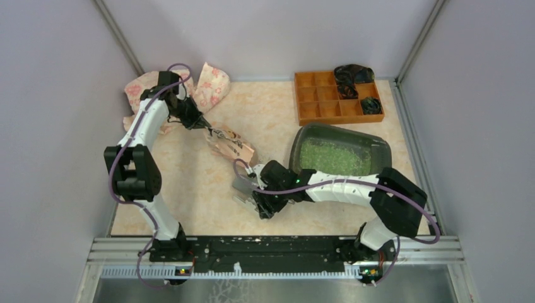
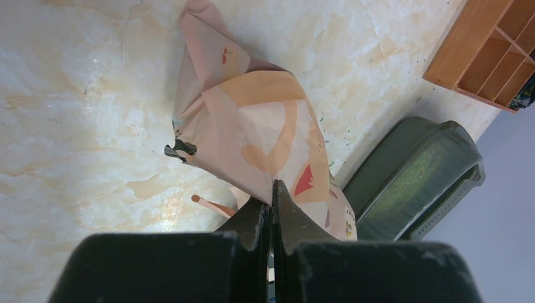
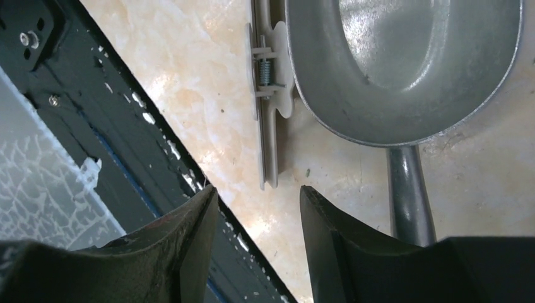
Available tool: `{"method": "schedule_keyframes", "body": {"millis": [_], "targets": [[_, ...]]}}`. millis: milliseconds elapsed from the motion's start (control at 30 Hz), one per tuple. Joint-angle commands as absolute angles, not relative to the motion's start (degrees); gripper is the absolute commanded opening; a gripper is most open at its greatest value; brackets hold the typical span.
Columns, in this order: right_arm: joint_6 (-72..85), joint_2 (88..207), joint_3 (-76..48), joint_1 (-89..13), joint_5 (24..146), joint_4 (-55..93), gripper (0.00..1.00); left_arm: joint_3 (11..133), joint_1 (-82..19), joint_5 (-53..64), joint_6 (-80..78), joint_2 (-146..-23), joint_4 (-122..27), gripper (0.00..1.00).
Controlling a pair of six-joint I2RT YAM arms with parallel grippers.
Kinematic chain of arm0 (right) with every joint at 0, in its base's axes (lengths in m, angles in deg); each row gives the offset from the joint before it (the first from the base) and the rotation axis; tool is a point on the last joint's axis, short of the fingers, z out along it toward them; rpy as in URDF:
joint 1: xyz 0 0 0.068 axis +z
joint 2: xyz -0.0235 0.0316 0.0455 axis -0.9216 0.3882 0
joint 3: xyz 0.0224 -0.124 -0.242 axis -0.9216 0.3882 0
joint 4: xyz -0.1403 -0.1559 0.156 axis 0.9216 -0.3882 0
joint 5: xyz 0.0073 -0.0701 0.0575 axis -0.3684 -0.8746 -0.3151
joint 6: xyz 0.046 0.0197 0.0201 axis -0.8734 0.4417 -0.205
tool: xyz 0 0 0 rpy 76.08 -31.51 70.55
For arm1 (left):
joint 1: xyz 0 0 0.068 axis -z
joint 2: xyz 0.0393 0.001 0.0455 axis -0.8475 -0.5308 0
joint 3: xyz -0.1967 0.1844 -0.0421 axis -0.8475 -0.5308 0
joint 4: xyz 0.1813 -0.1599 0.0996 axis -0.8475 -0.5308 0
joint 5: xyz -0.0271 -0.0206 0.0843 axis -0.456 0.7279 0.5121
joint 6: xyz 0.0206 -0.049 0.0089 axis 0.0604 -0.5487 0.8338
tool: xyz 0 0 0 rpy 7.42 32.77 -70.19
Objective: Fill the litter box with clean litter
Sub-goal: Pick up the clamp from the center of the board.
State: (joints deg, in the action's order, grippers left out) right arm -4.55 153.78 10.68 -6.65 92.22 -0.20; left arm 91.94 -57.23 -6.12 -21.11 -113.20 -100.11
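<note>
Right pincer [image 3: 258,192] apart, empty, left pincer [image 2: 271,196] clamped on paper bag [image 2: 252,126], litter box [image 1: 295,151] holding green litter [image 1: 334,158]

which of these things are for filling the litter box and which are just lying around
For the job: litter box, clean litter in it, paper bag pinched in the left tool, metal scoop by the open right tool.
Lying about: orange organiser, pink floral cloth, spring clip beside the scoop.

Litter box [image 1: 378,146]: dark grey, shallow rectangular tray with rounded corners. It rests on the tabletop [image 1: 189,189], right of centre, skewed to the edges. Litter [image 1: 331,158]: loose light-green granules covering the box floor.
</note>
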Motion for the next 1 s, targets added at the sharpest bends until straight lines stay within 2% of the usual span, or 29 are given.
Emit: {"method": "schedule_keyframes", "body": {"millis": [0, 433, 967], "targets": [[-5.93, 152.78, 12.46, -4.13, 87.04, 9.75, 0.51, 92.56, -57.59, -6.50, -20.17, -113.96, -98.38, 0.00], [-9.54, 152.81, 16.59, -1.68, 78.63, 20.54, 0.52, 92.40, -57.58, -7.55, -20.25, -114.24, -97.91, 0.00], [-10.15, 157.57, 14.34, -1.68, 78.57, 24.03, 0.52, 92.14, -57.59, -8.01, -20.08, -113.94, -97.74, 0.00]]}}
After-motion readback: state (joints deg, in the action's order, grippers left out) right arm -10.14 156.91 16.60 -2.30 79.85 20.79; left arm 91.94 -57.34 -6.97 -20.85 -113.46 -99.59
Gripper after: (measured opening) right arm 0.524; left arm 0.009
